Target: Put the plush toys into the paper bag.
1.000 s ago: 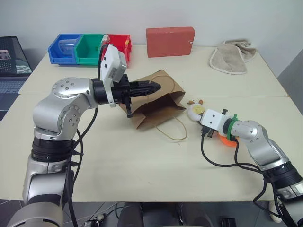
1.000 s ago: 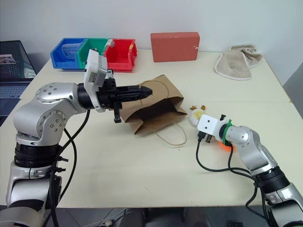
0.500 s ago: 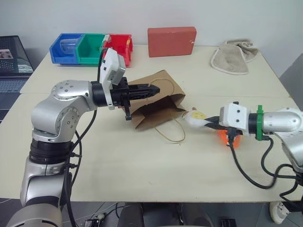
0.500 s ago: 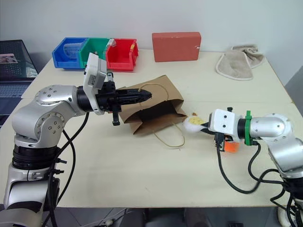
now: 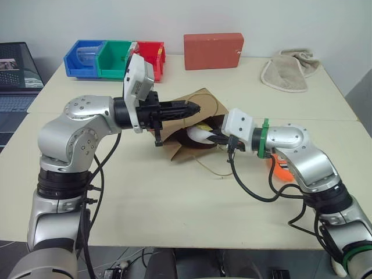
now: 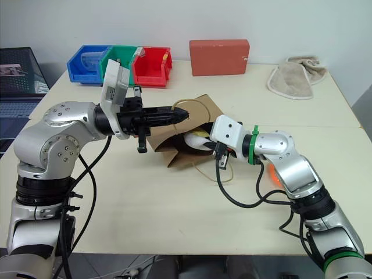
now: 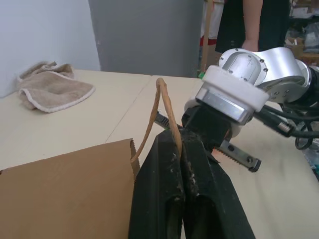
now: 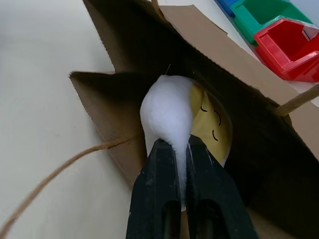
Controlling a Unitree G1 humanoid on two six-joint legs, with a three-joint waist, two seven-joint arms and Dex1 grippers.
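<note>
The brown paper bag (image 5: 170, 144) lies on its side on the table with its mouth facing right. My left gripper (image 5: 195, 107) is shut on its upper string handle (image 7: 164, 99) and holds the mouth up and open. At that mouth is the white egg plush toy (image 8: 169, 109) with its yellow face, and my right gripper (image 8: 178, 147) is shut on it. The toy (image 5: 199, 135) sits just inside the dark opening. The orange carrot plush toy (image 5: 283, 170) lies on the table behind my right forearm, mostly hidden.
The bag's other handle (image 5: 212, 168) trails on the table under my right wrist. At the back stand a red box (image 5: 213, 43), blue, green and red bins (image 5: 113, 58) and a beige towel (image 5: 289, 71). A laptop (image 5: 14, 75) is at far left. A person (image 7: 249, 25) stands beyond the table.
My right gripper has lifted the egg toy from beside the carrot and swung it left to the bag's mouth. The left gripper has kept its hold on the handle in place.
</note>
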